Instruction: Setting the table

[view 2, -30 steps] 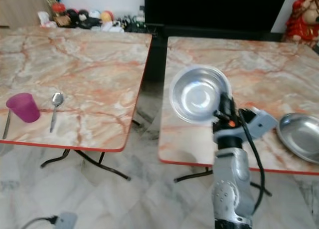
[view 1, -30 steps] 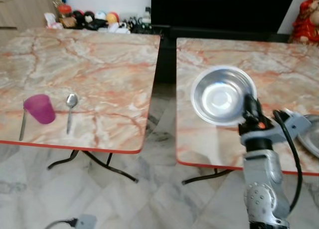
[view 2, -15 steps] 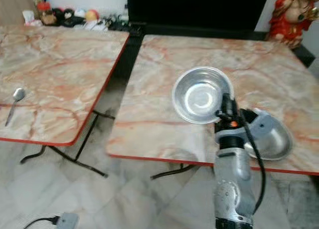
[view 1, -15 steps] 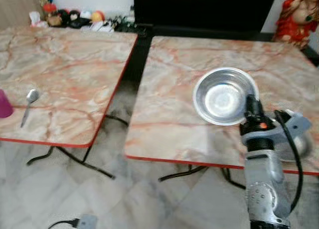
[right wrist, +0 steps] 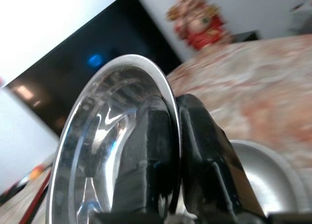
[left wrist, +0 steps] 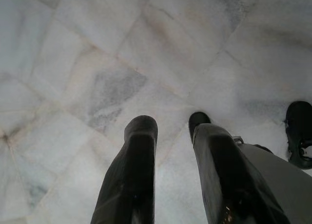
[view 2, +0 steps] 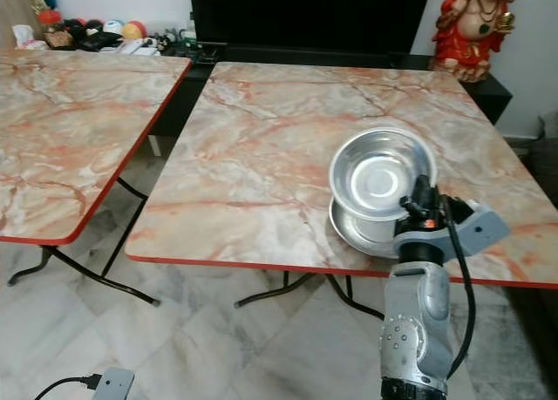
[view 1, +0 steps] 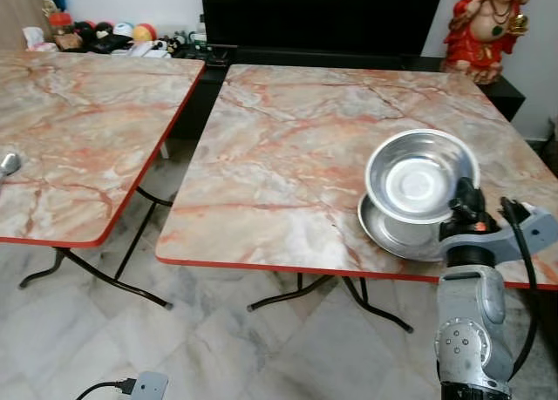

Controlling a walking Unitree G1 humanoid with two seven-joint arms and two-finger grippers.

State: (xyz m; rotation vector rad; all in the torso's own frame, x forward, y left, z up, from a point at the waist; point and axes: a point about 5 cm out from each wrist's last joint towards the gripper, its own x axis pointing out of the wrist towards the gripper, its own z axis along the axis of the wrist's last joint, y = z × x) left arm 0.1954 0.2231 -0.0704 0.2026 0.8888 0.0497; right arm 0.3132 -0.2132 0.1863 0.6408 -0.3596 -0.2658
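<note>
right gripper (view 1: 460,201): raised over the near right part of the right-hand table, its two black fingers clamped on the rim of the steel bowl, one finger inside the rim and one outside, as the right wrist view shows.
steel bowl (view 1: 420,174): held up and tilted, open side facing the camera, hanging above a second bowl; whether the two touch cannot be told.
second steel bowl (view 2: 349,227): sits on the right table near its front edge, partly hidden behind the held one.
right table (view 1: 288,147): marble-patterned top with a red edge, on black folding legs.
left table (view 1: 78,112): same marble top, apart from the right table by a gap; a spoon tip (view 1: 7,164) at the frame's left edge.
left gripper (left wrist: 173,131): hangs over the pale marble floor (left wrist: 97,63), fingers apart with nothing between them.
background: red figurine (view 1: 479,21) behind the right table, dark screen (view 1: 323,16) at the wall, small clutter (view 1: 105,38) behind the left table.
left wrist: cable and camera mount above the floor.
</note>
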